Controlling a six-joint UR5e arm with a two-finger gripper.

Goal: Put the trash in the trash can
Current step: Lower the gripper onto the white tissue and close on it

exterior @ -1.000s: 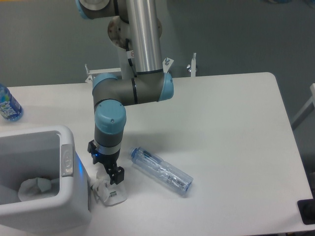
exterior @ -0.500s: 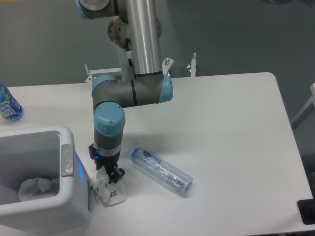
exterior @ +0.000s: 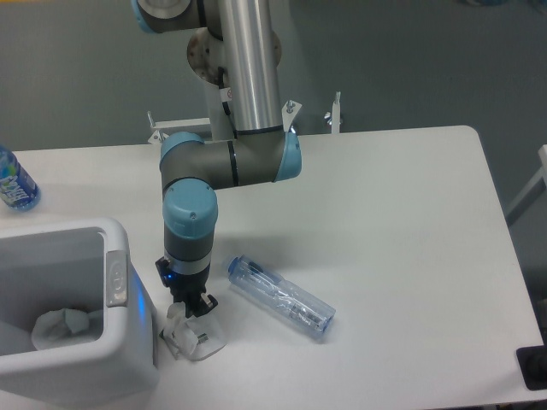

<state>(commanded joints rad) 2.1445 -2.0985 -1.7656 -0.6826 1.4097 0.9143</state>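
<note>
Low in the frame, gripper (exterior: 190, 313) pressed onto the white wad (exterior: 191, 338), jaw spacing impossible to read, trash can (exterior: 120, 256) cropped at left, clear bottle (exterior: 280, 297) nearby.

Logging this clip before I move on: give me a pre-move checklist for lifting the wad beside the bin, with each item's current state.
1. Gripper down at the white wad: ok.
2. Wad firmly clamped between the fingers: cannot tell, the gripper body hides the contact.
3. Wad clear of the trash can wall: cannot tell; it lies right beside the wall.
4. Trash can opening unobstructed for a drop: ok, only a crumpled white piece lies inside.
5. Clear plastic bottle out of the lift path: ok, it lies apart to the right.
6. Blue-label bottle out of the way: ok, far at the table edge.
</note>
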